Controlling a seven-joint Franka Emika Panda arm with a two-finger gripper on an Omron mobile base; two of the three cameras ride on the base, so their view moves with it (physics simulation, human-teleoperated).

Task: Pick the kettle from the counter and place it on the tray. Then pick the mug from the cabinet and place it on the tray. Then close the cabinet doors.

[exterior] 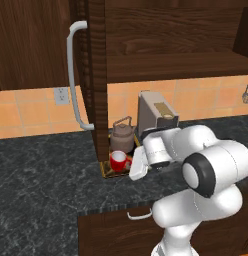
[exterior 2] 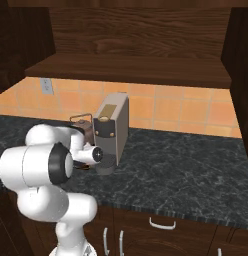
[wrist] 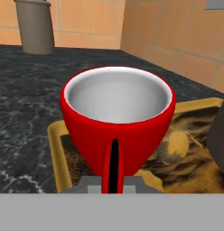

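The white arm (exterior: 206, 175) folds low and reaches forward-left, wrist level, gripper (exterior: 137, 166) stretched out near table height; how its jaws stand, I can't tell.

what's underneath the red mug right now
The tray lies under the mug, its yellow rim and brown patterned surface showing around it. The mug's own body covers its base, so actual contact cannot be seen.

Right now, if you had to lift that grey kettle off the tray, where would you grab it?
Probably by the thin arched handle over the kettle, coming from above. It stands upright on the tray, the handle on top, with the red mug crowding its front and the coffee machine beside it.
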